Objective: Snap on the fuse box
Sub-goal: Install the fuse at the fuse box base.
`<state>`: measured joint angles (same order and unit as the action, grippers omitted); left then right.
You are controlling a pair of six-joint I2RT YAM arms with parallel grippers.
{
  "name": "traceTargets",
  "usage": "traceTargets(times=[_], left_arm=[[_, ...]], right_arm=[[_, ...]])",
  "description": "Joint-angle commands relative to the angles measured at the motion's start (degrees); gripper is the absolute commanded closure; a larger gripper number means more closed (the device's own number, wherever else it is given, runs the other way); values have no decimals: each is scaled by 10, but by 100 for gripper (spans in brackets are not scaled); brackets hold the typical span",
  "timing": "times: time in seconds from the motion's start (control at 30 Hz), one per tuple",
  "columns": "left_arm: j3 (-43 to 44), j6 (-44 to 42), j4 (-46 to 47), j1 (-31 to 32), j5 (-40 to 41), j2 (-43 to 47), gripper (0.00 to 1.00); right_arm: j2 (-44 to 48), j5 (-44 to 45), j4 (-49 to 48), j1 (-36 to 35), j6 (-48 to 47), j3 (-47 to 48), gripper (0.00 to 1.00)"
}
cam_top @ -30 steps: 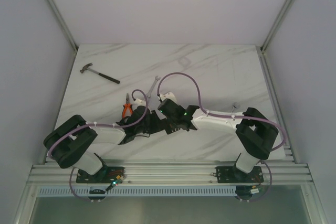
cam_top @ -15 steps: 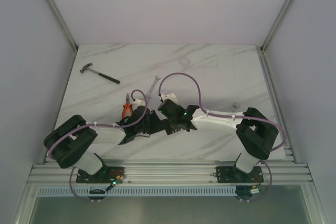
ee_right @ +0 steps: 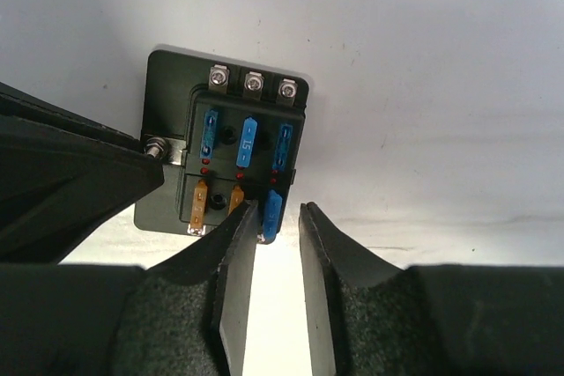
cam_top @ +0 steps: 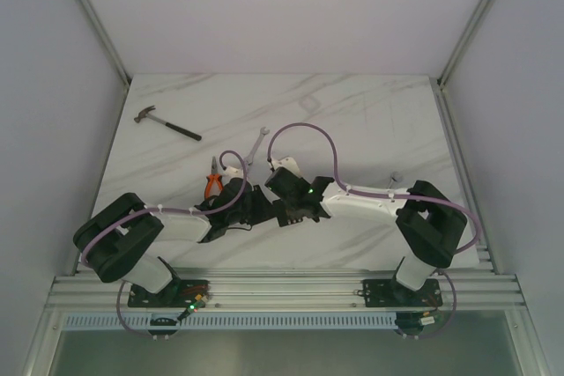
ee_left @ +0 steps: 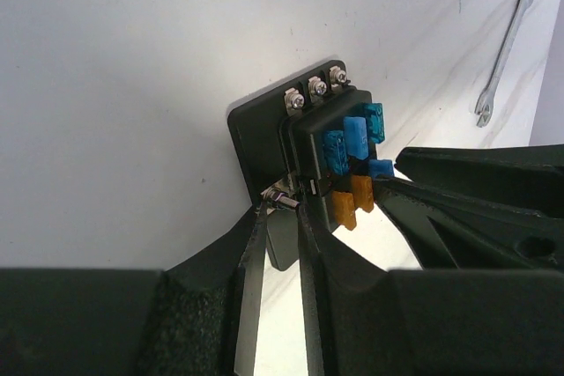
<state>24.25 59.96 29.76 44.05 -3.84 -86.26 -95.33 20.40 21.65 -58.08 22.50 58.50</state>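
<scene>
Left gripper (ee_left: 282,210): closed on the small metal side terminal (ee_left: 280,193) of the fuse box. That one stud is all you hold the box by.
Fuse box (ee_right: 231,151): on the white table (cam_top: 352,112), between your two grippers and partly hidden under them from above.
Blue fuse (ee_right: 270,204): in the corner slot nearest the right fingers. It looks tilted and not pressed home.
Right gripper (ee_right: 278,217): jaws parted, with the blue fuse at their tips but not clamped.
Risk, pivot: if you push down off-centre, the box can swing around the gripped stud, because the hold is narrow.
Risk, slide: the table looks slick, so a sideways shove would skate the box away.
Risk, fuse: if you press the fuse at a slant, its blades could bend or it could pop out of the slot.
Risk, collision: your fingers work close together, so a small drift would knock one on the other.
Materials: black moulded plastic body on a flat base plate, with three bright screws (ee_right: 253,83) along the far edge.
Fuses: small see-through blue and amber blades in two rows.
Finger pads: flat metal faces on textured black fingers.
</scene>
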Motion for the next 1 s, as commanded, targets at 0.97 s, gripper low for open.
traceTargets(times=[0.97], left_arm=[[-3,9,22,-1,-3,-5,70]], right_arm=[[-14,-51,61,33,42,53,79]])
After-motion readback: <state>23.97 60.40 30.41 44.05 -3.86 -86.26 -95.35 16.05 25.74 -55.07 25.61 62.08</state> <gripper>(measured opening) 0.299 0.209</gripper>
